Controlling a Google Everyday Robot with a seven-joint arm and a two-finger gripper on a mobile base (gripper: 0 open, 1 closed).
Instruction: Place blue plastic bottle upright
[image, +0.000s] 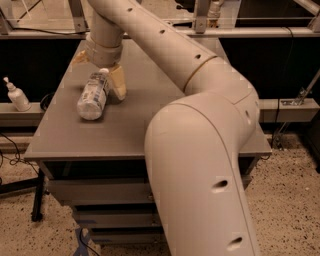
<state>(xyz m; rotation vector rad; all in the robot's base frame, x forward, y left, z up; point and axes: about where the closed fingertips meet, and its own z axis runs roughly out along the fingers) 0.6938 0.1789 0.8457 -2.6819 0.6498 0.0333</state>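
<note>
The blue plastic bottle (93, 96) lies on its side on the left part of the grey table (150, 130). It is clear with a pale label, and its white cap end points away towards the gripper. My gripper (100, 71) is open just above the bottle's cap end. One yellowish finger (118, 83) hangs down on the bottle's right side. The other finger (80, 57) sits up and to the left. The fingers straddle the neck without closing on it.
A small white pump bottle (15, 95) stands on a ledge left of the table. My large arm (200, 150) covers the table's right half and hides what stands there. Drawers (95, 192) sit under the tabletop. A metal rail (260, 31) runs along the back.
</note>
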